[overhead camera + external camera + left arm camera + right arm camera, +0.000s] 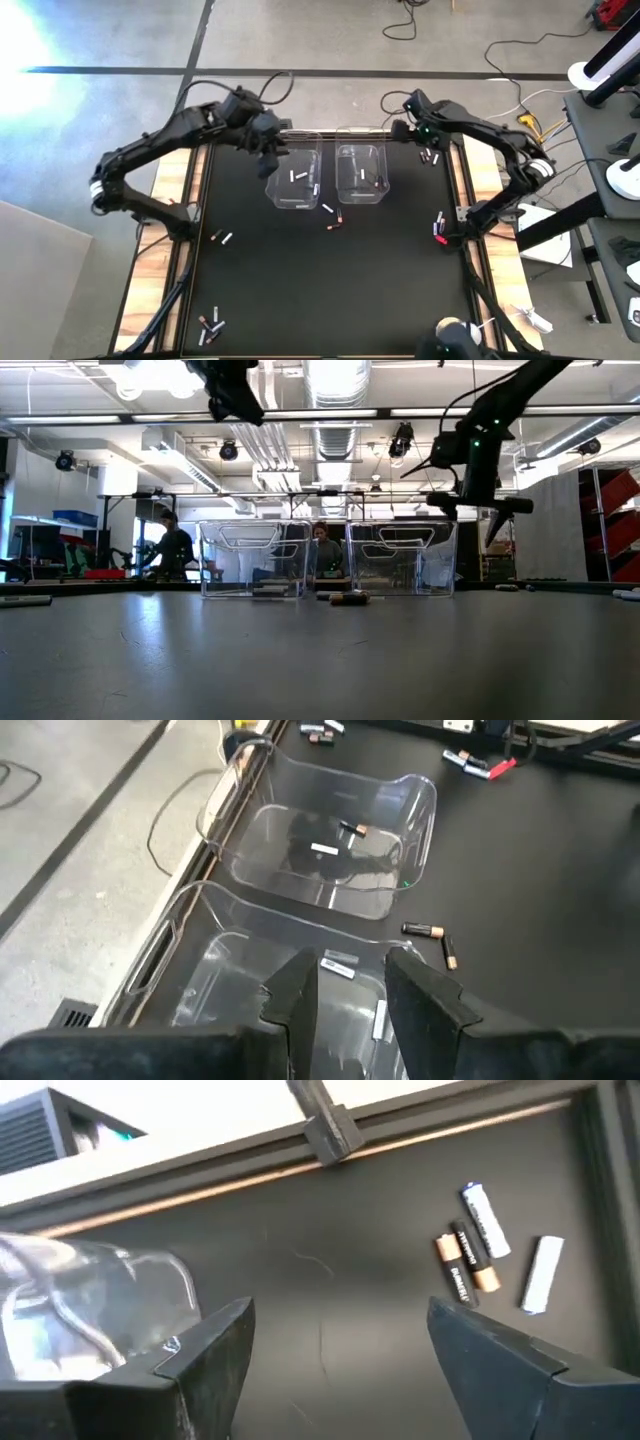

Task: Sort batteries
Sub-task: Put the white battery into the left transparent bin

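Observation:
Two clear plastic bins stand side by side at the table's far middle: the left bin (293, 180) and the right bin (360, 172). Silvery batteries (340, 965) lie in the left bin. The right bin (330, 840) holds a silvery battery and a dark one (352, 830). My left gripper (350, 988) hovers open and empty above the left bin. My right gripper (340, 1350) is wide open, low over the mat beyond the right bin's far right corner. Ahead of it lie several batteries (485, 1250), silvery and dark, flat on the mat.
Loose batteries lie near the bins (333, 215), at the left (225, 238), near left (210, 322) and right (438, 222) of the mat. A red clip (440, 239) sits at the right edge. A round white-topped part of a black device shows near the front. People show in the room behind.

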Robot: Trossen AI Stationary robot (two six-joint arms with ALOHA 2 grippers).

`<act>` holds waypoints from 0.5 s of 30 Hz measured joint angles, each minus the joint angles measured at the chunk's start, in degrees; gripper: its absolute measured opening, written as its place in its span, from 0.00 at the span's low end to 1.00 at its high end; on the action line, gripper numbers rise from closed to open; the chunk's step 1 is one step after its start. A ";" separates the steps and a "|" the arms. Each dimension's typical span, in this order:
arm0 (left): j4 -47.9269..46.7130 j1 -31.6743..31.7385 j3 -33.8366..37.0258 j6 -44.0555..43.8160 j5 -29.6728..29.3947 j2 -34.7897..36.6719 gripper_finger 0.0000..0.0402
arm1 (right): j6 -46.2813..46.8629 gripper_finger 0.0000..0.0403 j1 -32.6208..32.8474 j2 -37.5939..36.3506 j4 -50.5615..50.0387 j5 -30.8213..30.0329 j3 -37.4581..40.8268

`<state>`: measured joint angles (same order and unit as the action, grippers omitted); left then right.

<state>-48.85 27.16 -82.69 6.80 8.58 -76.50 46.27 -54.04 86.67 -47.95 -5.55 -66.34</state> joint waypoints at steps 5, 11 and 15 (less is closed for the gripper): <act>6.46 0.02 7.51 -0.26 -0.02 4.71 0.25 | -6.26 0.68 -1.18 5.51 -10.50 2.09 -11.00; 8.37 0.02 10.75 -1.38 -0.01 6.67 0.25 | -14.31 0.63 -2.97 12.89 -19.72 4.95 -20.99; 9.82 0.02 11.86 -3.70 -0.02 6.76 0.25 | -18.04 0.60 -1.22 14.27 -21.85 6.81 -20.99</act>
<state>-39.03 27.18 -70.82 3.10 8.56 -69.74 28.23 -55.26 100.95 -69.80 1.26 -87.33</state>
